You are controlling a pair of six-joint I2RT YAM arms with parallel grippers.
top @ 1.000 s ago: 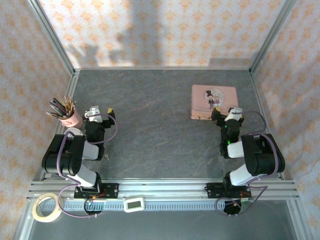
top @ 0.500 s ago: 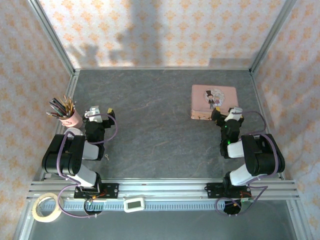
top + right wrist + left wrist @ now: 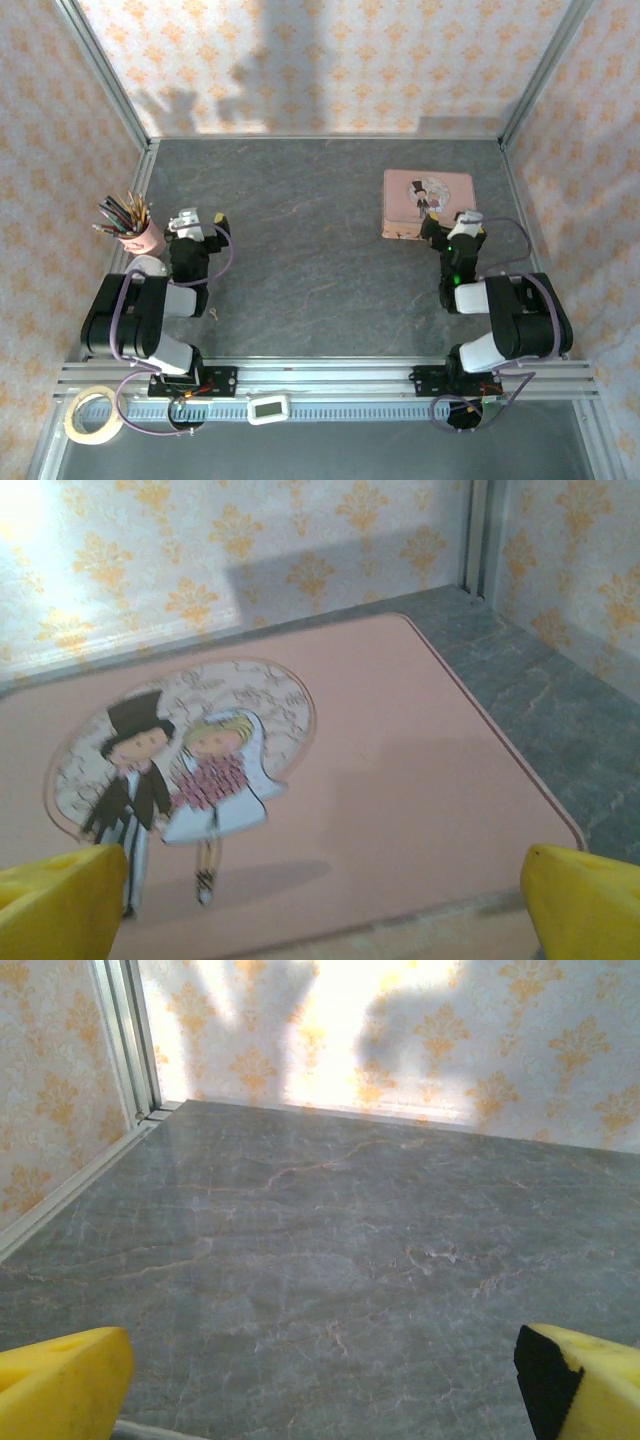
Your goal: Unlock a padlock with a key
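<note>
Top external view: we are looking at the grey bench [image 3: 320, 270] carrying everything, with both arms folding low along its near edge. The pink tin [image 3: 428, 203] is lying flat at two o'clock of the bench centre. The left end effector [image 3: 320, 1365] is hovering at nine o'clock, its yellow fingers spreading wide over bare stone and gripping nothing. The right end effector [image 3: 320, 895] is hanging at three o'clock, just at the tin's near side, likewise spread and empty. A pink cup of pencils [image 3: 140, 235] is standing just beside the left end effector.

A tiny pale object [image 3: 211, 313] is lying on the bench at eight o'clock, close by the left arm. It is too small for us to tell whether it is the padlock, the key or both.

We are judging the task as barely starting, in the locating step. The next move is calling for one end effector to steady the padlock and the other to pinch the key.

The tin lid is showing a cartoon bride and groom, and we are reading no words or brand.
</note>
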